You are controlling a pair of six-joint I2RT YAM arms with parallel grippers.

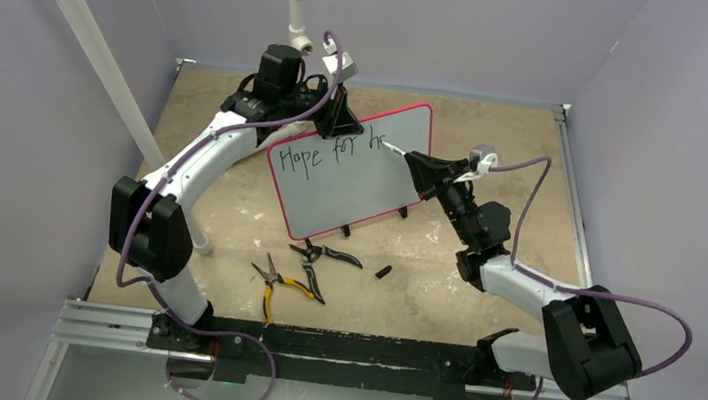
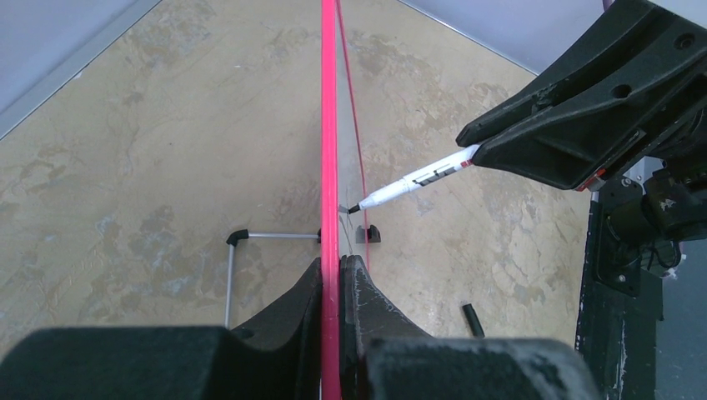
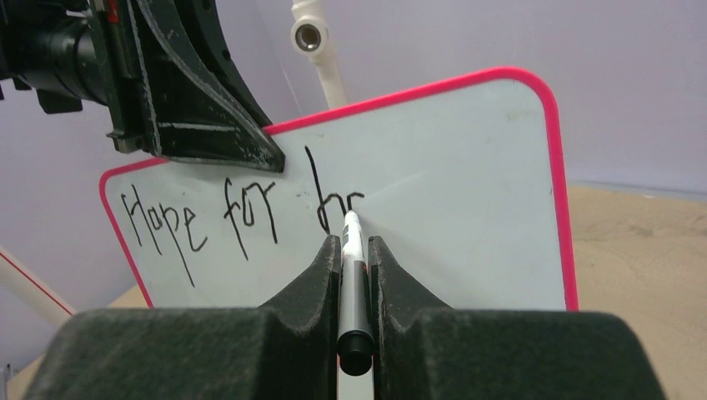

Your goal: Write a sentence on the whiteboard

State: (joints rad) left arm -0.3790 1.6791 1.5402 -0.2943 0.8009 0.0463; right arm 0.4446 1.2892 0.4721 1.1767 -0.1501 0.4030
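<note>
On the worktop (image 1: 219, 200), about mid-way back, the whiteboard (image 1: 355, 200) stands on its small feet, leaning back a bit. Its long axis runs from near-left to far-right in the top view, and the written face looks toward the right arm. The left pincer (image 2: 331, 268) is clamped tight on the board's red top edge, steadying it; the right pincer (image 3: 354, 243) is closed on a marker (image 3: 353, 279), whose tip touches the board. The marker's long axis runs along the pincer, tip aimed at the board and butt end toward the wrist. The sentence (image 3: 200, 218) reads "Hope for" plus approx 2 letters of word 3.

Risks, as I see it: too much push from the tip could rock the board or skid its feet, esp. if the left grip slips, which would smear the stroke; too little and the line skips. There's not much bare board to the right, so the word may crowd the frame.
</note>
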